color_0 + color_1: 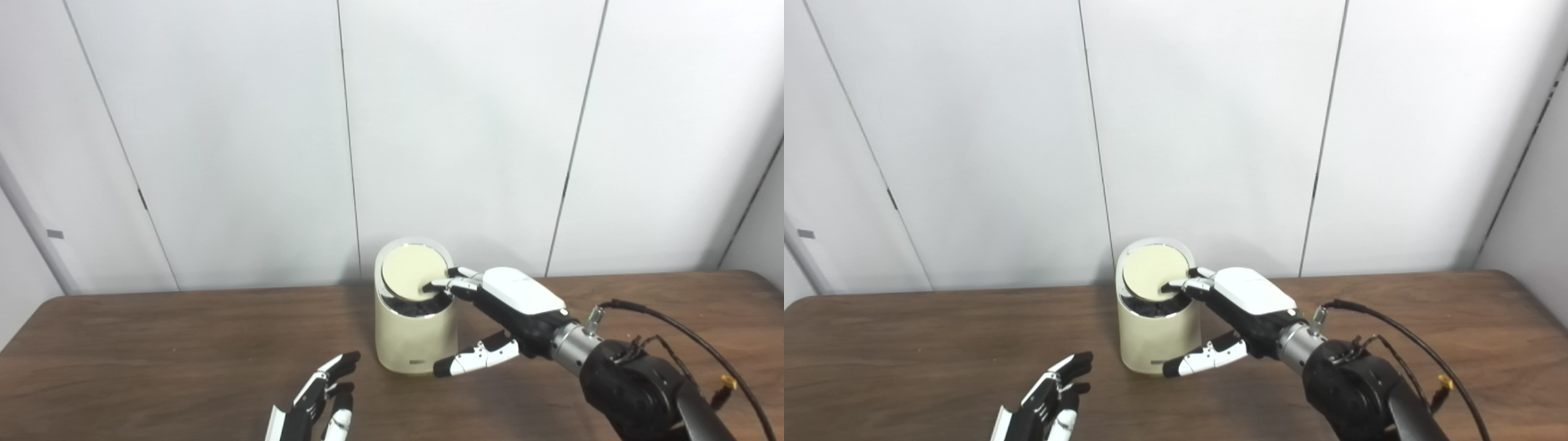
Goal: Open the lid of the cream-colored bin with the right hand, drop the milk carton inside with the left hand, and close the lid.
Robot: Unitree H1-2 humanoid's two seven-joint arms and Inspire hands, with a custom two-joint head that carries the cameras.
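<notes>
The cream-colored bin stands upright near the middle of the brown table. Its round lid is tilted, with a dark gap showing under its front edge. My right hand reaches in from the right, fingertips resting on the lid's right edge, thumb stretched out low beside the bin wall; it holds nothing. My left hand hovers open at the bottom edge, left of the bin, empty. No milk carton is in view.
White wall panels rise right behind the table's far edge. A black cable loops over my right forearm at the lower right.
</notes>
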